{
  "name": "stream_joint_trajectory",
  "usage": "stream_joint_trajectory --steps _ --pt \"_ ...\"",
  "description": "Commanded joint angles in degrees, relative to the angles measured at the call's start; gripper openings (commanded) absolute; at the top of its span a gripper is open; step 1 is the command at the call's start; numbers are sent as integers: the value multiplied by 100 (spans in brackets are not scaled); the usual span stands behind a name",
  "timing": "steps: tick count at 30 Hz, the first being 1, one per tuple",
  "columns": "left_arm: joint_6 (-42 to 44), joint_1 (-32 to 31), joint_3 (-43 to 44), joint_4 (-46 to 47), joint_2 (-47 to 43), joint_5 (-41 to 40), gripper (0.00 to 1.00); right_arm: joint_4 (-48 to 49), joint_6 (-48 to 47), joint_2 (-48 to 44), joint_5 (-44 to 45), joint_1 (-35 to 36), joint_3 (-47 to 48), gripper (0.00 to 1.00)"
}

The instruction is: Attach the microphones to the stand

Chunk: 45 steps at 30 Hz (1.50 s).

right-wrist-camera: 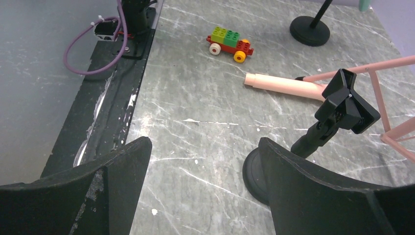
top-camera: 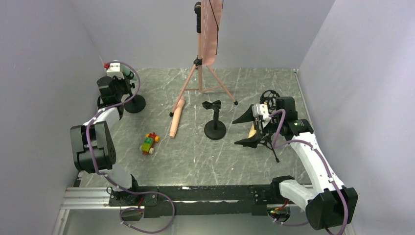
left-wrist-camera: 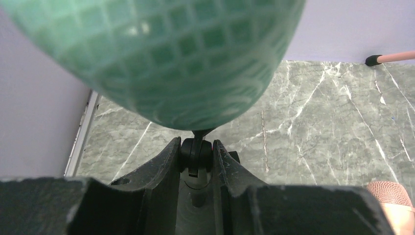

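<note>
The teal-green microphone (left-wrist-camera: 161,58) sits on top of the far-left black stand (top-camera: 133,104), its mesh head filling the top of the left wrist view. My left gripper (left-wrist-camera: 196,148) is shut on that stand's black neck joint just under the head. The pale pink microphone (top-camera: 176,118) lies flat mid-table. A second black stand (top-camera: 215,128) with an empty clip (right-wrist-camera: 346,102) stands right of it. My right gripper (right-wrist-camera: 204,144) hovers open just right of that stand, nothing between its fingers. A tan-yellow bit (top-camera: 252,131) shows under the right wrist.
A pink tripod music stand (top-camera: 205,54) rises at the back centre, one leg ending near the pink microphone. A multicoloured block toy car (top-camera: 149,143) lies front left. A thin black tripod (top-camera: 271,147) is partly hidden behind my right arm. Grey walls close in both sides.
</note>
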Motion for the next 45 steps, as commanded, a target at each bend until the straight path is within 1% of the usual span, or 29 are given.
stream_joint_trajectory --steps 1,2,4,6,8,10,14,17,22,24,28,33,36,38,41,44,45 --pt "-229 32 212 814 -181 42 25 43 -185 -31 -116 -17 18 86" --pt "-249 32 170 829 -200 -1 33 43 -185 -30 -114 -16 19 86" --pt "-296 32 69 866 -265 -89 51 43 -185 -50 -106 -12 10 86" --pt "-317 30 -25 903 -351 -143 66 56 -185 -61 -88 -16 10 86" --pt "-311 32 -116 876 -465 -155 77 64 -185 -62 -64 -16 4 86" --pt "-336 32 -305 962 -647 -191 86 69 -176 -70 -36 -19 1 86" --pt "-484 29 -802 1120 -1165 -298 95 101 -160 -71 13 -17 -14 87" --pt "-500 31 -1159 913 -1761 -387 98 146 -134 -71 32 -20 -25 87" --pt "-572 40 -1606 310 -2793 -619 99 160 -146 -70 111 -47 -49 87" --pt "-734 40 -1767 54 -3269 -670 99 138 -184 -71 148 -92 -51 87" --pt "-954 53 -2037 -522 -4174 -419 99 87 -163 -90 60 -242 -43 91" --pt "-1545 57 -2312 -1375 -5258 -24 99 82 -198 -173 63 -443 -50 92" --pt "-1886 58 -2456 -1942 -5717 346 99 -173 -335 -113 206 -449 172 92" --pt "-1925 58 -2590 -2184 -5923 853 99 -639 -657 11 265 -445 488 92" --pt "-1839 9 -2791 -2494 -6127 1585 99 -2194 -1612 353 467 -432 1251 92" --pt "-1698 -183 -2886 -2693 -6180 1892 99 -3756 -2673 721 781 -433 1898 94" --pt "-1667 -279 -2849 -2787 -6147 1927 99 -4158 -2977 804 860 -431 2037 97"
